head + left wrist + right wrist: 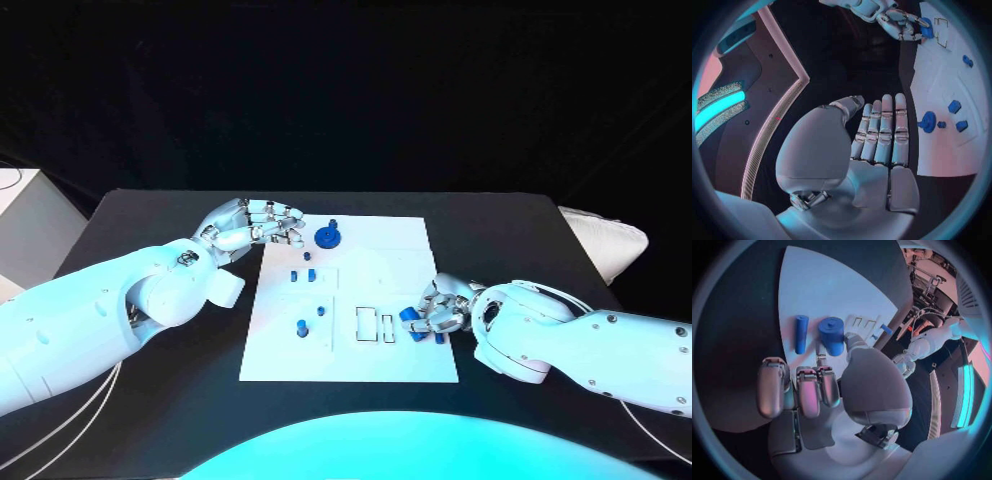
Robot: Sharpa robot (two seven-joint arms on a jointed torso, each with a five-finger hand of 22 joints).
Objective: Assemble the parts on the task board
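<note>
Glossy white rounded arms (101, 310), silver segmented hands (253, 222)

The head camera is looking down from above onto the flat white rectangular task board (351, 300) lying on the black table (505, 225), taking in the whole board with both white arms reaching toward it. The left wrist camera is sitting close behind the silver many-fingered left hand (870, 145), facing along its palm toward the board (942, 100), which is curving beside the fingers. The right wrist camera is sitting close behind the silver right hand (826, 390), facing over its fingers onto the board (829, 295). All three views are sharing the board's white surface; the left wrist view is also catching the right hand (901, 22) at the board's far part.
</note>
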